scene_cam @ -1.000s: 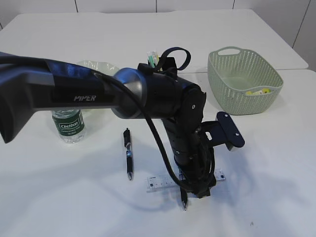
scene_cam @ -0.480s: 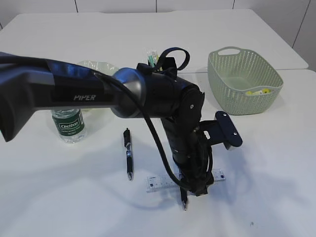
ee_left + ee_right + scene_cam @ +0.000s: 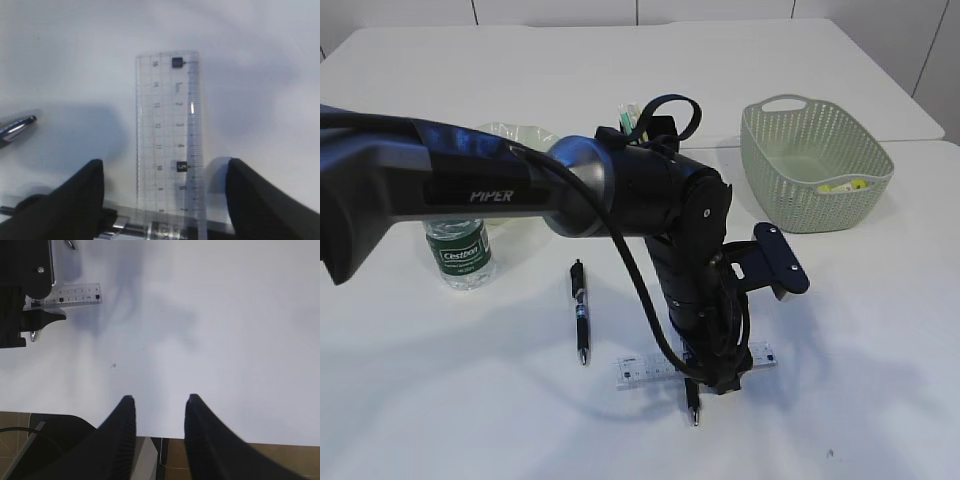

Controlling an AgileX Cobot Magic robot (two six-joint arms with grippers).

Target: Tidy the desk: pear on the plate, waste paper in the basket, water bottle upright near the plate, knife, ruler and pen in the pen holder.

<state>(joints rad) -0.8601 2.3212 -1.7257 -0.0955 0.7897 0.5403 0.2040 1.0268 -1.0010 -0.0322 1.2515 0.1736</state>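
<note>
White tabletop (image 3: 880, 330) fills the scene as the left arm (image 3: 520, 185) reaches down over the ruler (image 3: 170, 145), its left gripper (image 3: 165, 192) spread wide with one finger on either side of the clear strip lying flat. Behind sit the basket (image 3: 815, 160) with waste paper (image 3: 842, 185) inside, the upright water bottle (image 3: 458, 255) and a pen (image 3: 580, 310). At the table edge, the right gripper (image 3: 159, 432) holds nothing, fingers partly apart.

Left black arm (image 3: 660, 210) blocks table centre above clear plastic ruler (image 3: 650, 368), black pen (image 3: 580, 310) just left; w/ bare white tabletop (image 3: 860, 340) free on right.
</note>
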